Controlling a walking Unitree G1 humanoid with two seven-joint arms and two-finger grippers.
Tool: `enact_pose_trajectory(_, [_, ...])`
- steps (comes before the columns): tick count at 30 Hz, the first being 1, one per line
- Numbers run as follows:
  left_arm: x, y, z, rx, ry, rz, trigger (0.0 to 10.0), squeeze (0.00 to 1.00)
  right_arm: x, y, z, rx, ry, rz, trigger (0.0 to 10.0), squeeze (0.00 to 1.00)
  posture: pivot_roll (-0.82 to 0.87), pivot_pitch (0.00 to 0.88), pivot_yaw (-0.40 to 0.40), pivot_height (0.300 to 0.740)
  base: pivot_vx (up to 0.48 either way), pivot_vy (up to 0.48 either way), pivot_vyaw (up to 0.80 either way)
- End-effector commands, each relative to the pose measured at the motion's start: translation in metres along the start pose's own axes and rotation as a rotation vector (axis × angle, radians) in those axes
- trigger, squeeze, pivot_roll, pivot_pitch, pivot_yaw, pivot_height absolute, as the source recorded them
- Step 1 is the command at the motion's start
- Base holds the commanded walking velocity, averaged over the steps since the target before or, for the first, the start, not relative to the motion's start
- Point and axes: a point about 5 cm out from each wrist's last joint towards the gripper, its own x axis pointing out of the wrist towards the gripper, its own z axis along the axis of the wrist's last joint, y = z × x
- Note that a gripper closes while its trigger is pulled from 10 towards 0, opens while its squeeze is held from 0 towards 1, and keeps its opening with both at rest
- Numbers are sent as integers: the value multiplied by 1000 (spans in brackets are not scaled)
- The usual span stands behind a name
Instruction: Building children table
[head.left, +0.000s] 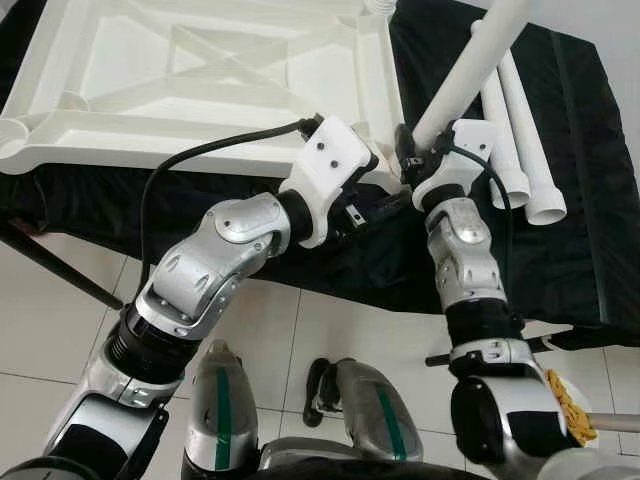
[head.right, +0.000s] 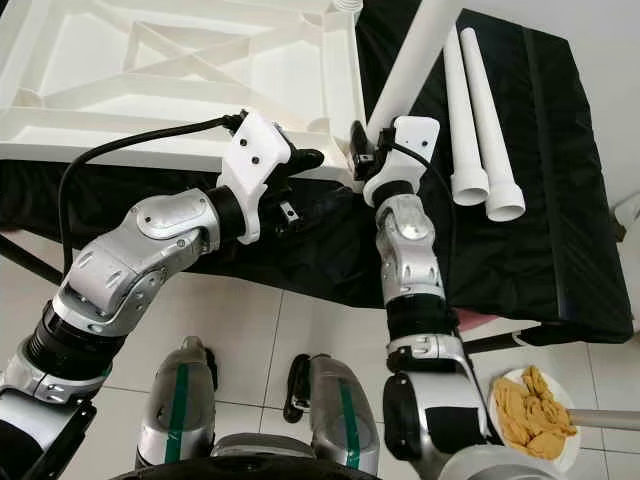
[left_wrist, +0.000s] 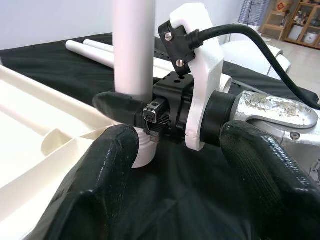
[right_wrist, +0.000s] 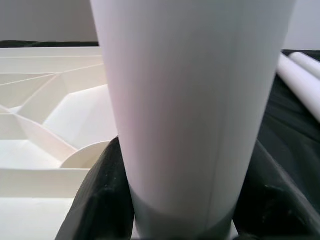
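Right gripper (head.left: 407, 150) clamps white leg (head.left: 468, 75) upright — beside tabletop's (head.left: 130, 130) corner socket (left_wrist: 57, 141)

Head stereo pair looking down; wrist cameras close on shared table leg (left_wrist: 131, 60).

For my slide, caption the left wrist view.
Right hand grips upright white table leg beside upturned tabletop.

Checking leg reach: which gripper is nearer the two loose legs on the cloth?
Right. The right gripper, clamping an upright leg, sits beside the loose legs; the left gripper is farther.
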Motion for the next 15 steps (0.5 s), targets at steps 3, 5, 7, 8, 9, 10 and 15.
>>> enact_pose_trajectory(3, [1, -6, -1, 1, 5, -56, 10000, 0, -10, -17, -18, -42, 97, -151, 10000, 0, 135, 17, -136, 740, 0, 0, 0])
enact_pose_trajectory(5, [1, -6, -1, 0, 5, -55, 10000, 0, -11, -14, -18, -37, 98, -161, 10000, 0, 134, 18, -135, 740, 0, 0, 0])
enact_pose_trajectory(7, [1, -6, -1, 1, 6, -55, 10000, 0, -11, -14, -17, -32, 97, -166, 10000, 0, 134, 18, -135, 740, 0, 0, 0])
enact_pose_trajectory(8, [1, -6, -1, 1, 6, -55, 10000, 0, -10, -14, -16, -28, 94, -167, 10000, 0, 134, 17, -135, 740, 0, 0, 0])
enact_pose_trajectory(9, [1, -6, -1, 2, 6, -55, 10000, 0, -10, -14, -16, -25, 93, -166, 10000, 0, 134, 17, -135, 740, 0, 0, 0])
enact_pose_trajectory(10, [1, -6, -1, 2, 6, -55, 10000, 0, -10, -14, -16, -25, 93, -166, 10000, 0, 134, 17, -135, 740, 0, 0, 0])
enact_pose_trajectory(15, [1, -6, -1, -1, 6, -54, 10000, 0, -10, -15, -12, -38, 81, -192, 10000, 0, 132, 19, -135, 740, 0, 0, 0])
